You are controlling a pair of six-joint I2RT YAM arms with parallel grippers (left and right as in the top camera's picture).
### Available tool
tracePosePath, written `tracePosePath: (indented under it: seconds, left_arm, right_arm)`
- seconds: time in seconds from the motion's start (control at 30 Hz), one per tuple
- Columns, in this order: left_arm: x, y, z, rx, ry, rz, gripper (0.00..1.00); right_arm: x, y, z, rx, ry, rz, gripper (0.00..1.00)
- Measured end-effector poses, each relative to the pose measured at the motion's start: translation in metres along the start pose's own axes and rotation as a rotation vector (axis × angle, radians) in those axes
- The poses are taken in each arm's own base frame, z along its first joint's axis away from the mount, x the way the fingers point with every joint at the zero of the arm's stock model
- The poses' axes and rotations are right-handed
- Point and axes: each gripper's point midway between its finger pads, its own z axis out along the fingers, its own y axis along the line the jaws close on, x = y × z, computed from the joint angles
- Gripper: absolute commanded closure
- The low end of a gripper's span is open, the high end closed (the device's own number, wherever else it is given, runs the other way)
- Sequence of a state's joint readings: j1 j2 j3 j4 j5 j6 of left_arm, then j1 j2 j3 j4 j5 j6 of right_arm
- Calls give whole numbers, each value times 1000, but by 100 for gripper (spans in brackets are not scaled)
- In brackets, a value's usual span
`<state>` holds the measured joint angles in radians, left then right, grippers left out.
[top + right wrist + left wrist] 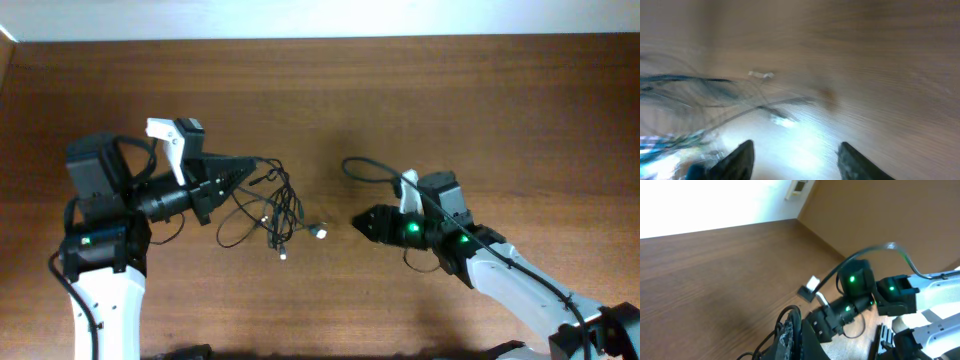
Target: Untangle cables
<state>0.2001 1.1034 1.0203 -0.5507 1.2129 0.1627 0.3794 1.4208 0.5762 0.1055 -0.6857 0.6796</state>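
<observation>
Cables [278, 208] tangled above table [420, 90], left claw [247, 166] pinching them, right claw [358, 224] parted, empty, nearby

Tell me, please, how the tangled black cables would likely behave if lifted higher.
The cables probably flop: they hang in loose, irregular loops from the left claw. They look thin, so likely light, dragging rather than resisting. The small pale plug may swing and snag a loop when raised.
</observation>
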Motion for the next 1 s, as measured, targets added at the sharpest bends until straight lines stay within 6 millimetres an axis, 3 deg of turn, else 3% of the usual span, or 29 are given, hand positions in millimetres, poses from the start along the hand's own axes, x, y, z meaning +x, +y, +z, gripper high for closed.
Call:
tracePosePath:
  seconds: [0.07, 0.1, 0.13, 0.2, 0.27, 0.4, 0.5, 0.57, 0.6, 0.67, 0.7, 0.73, 0.83, 0.93, 1.0]
  left_arm:
    - [3, -10, 9, 38, 20, 30, 100]
    - [5, -16, 13, 59, 30, 44, 100]
    - [7, -21, 18, 78, 40, 60, 100]
    - [9, -26, 22, 98, 50, 78, 100]
    - [10, -30, 24, 110, 56, 82, 100]
    - [14, -38, 30, 137, 73, 82, 100]
    - [22, -60, 43, 216, 110, 104, 100]
    - [27, -77, 50, 276, 132, 116, 100]
    - [28, -82, 51, 299, 134, 118, 100]
    - [27, -90, 50, 341, 129, 119, 100]
    - [27, -92, 49, 356, 127, 118, 100]
    - [27, -94, 49, 364, 125, 117, 100]
    - [30, -85, 48, 344, 127, 93, 100]
    - [31, -57, 39, 249, 109, 50, 100]
    - [26, -31, 25, 159, 72, 14, 100]
  right_arm:
    - [-8, 52, -5, -230, 5, -117, 41]
    - [-7, 67, -7, -292, 19, -137, 36]
    - [-4, 87, -9, -366, 33, -159, 29]
    - [4, 106, -7, -417, 58, -150, 11]
    - [12, 115, 2, -410, 61, -126, 2]
    - [15, 119, 27, -303, -31, 23, 1]
    - [7, 106, 38, -193, -149, 184, 1]
    - [-9, 93, 37, -139, -259, 290, 0]
    - [-18, 86, 34, -114, -316, 327, 10]
    - [-24, 62, 32, -18, -390, 386, 72]
    - [-25, 52, 31, 28, -410, 400, 90]
    - [-22, 41, 30, 82, -418, 416, 96]
    - [-19, 21, 23, 189, -418, 447, 96]
    - [-25, 5, 7, 256, -397, 504, 96]
    - [-27, 6, 1, 249, -342, 538, 96]
